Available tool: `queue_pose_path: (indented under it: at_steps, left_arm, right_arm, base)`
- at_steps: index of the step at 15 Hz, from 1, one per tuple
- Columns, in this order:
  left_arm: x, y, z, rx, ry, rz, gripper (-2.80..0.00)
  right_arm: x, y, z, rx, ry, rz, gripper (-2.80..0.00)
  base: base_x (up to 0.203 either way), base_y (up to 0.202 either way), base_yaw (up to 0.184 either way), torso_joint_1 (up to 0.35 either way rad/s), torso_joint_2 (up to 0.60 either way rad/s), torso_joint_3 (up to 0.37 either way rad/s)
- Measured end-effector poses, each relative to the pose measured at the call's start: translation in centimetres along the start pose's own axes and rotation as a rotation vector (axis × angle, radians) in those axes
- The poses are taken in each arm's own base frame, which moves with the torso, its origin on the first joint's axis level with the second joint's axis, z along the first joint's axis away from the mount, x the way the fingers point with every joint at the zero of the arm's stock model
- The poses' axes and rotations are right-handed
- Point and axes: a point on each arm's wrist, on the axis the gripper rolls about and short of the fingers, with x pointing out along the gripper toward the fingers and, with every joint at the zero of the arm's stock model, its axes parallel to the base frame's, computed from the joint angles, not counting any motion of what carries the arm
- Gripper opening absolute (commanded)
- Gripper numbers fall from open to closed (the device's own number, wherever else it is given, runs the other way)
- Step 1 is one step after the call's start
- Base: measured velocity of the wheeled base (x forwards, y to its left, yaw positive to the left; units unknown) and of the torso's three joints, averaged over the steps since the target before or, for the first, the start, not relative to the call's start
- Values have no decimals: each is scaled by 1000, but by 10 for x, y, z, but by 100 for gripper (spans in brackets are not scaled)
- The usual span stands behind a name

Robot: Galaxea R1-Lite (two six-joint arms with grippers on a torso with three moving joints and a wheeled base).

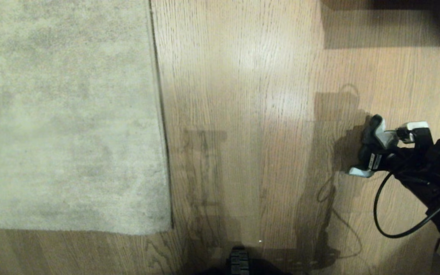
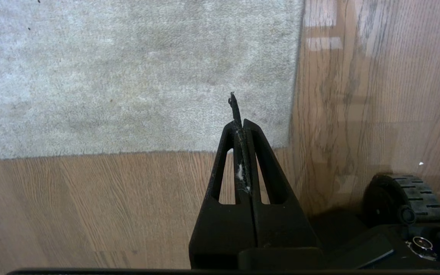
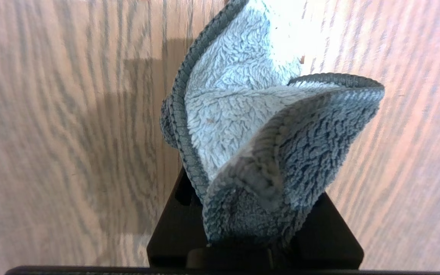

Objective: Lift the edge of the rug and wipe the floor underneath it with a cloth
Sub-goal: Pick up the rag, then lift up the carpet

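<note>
Our right gripper (image 3: 254, 229) has its fingers clamped on the cloth (image 3: 258, 126), held over bare floor (image 1: 243, 76) well off to the right of the rug edge (image 1: 162, 114), which lies flat. Our left gripper (image 2: 243, 126) sits pinched closed and empty above the rug corner.

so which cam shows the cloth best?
Right wrist view: the cloth fills the frame, its fluffy pile and stitched border clear, bunched in the right end effector. In the head view the cloth can be made out only as small folds at that end effector. Left wrist view shows none of it.
</note>
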Motion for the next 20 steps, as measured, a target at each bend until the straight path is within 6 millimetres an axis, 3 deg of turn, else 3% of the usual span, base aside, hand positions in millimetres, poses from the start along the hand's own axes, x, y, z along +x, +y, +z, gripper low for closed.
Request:
queue_pose_path:
  at_steps: [13,20]
  left_arm:
    - [0,0,0,0,0,0,-280]
    - [0,0,0,-1,0,0,-280]
  right_arm:
    - [-48,-3,44,5,-52,5,-280]
    - [-87,-6,71,24,-10,8,-280]
  base:
    - [0,0,0,0,0,0]
    - [0,0,0,0,0,0]
